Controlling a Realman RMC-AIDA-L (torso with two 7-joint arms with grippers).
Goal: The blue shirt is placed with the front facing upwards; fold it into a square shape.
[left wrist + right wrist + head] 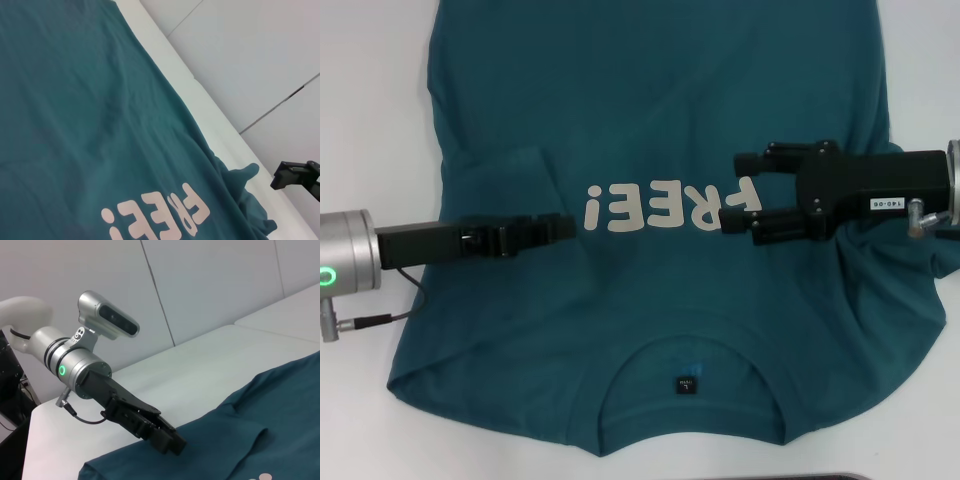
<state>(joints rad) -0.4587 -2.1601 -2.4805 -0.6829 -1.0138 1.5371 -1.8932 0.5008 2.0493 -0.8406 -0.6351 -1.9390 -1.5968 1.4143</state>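
Observation:
The blue shirt lies flat on the white table, front up, collar toward me, with the black label inside the collar. The pale "FREE!" lettering runs across the chest. A fold of the left sleeve lies turned in over the body, and the right sleeve is bunched at the edge. My left gripper is shut and empty over the chest, just left of the lettering; it also shows in the right wrist view. My right gripper is open and empty over the lettering's right end.
The white table shows bare on both sides of the shirt. The shirt also shows in the left wrist view, with the table's far edge and pale wall panels behind it. A dark edge lies at the near side.

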